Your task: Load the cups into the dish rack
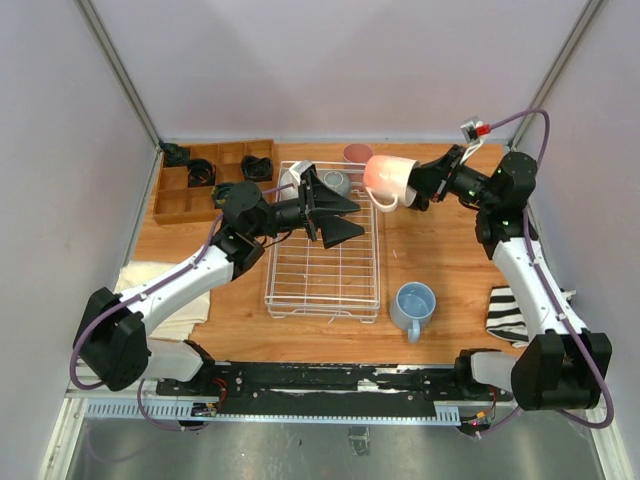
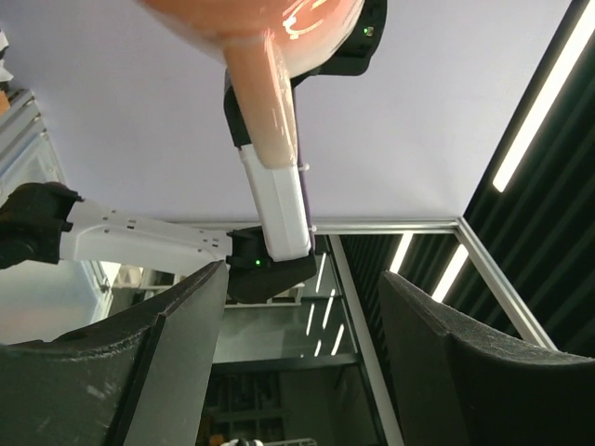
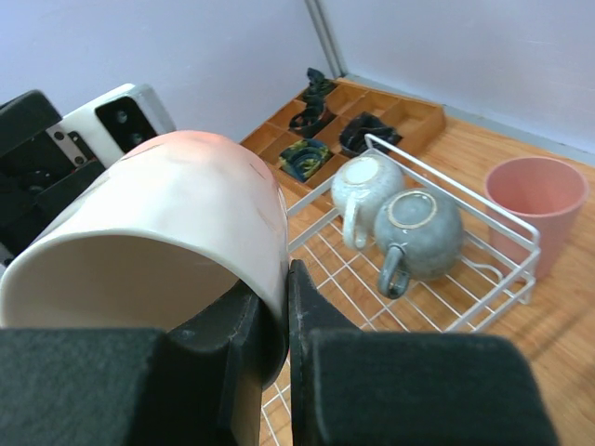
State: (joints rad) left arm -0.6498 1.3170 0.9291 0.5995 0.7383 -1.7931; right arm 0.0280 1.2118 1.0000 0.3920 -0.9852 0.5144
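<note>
Warm wooden tabletop under pale lilac walls carries the dish rack at its middle, and we place everything from that rack. Our right gripper pinches the wall of the pale pink mug at its rim and holds it on its side in the air above the rack's far right corner. Our left gripper hovers over the rack's far half with its fingers spread wide and nothing between them. Inside the rack, at its far end, the white mug and the grey-green mug sit mouth down, side by side. The pink tumbler stands just beyond the rack's far right corner, and the light blue mug stands just off its near right corner. We judge the step in hand to be bringing the pale pink mug over to the left gripper for a handover. Our next move calls for bringing it between the left fingers, closing them on it, then loosening the pinch
</note>
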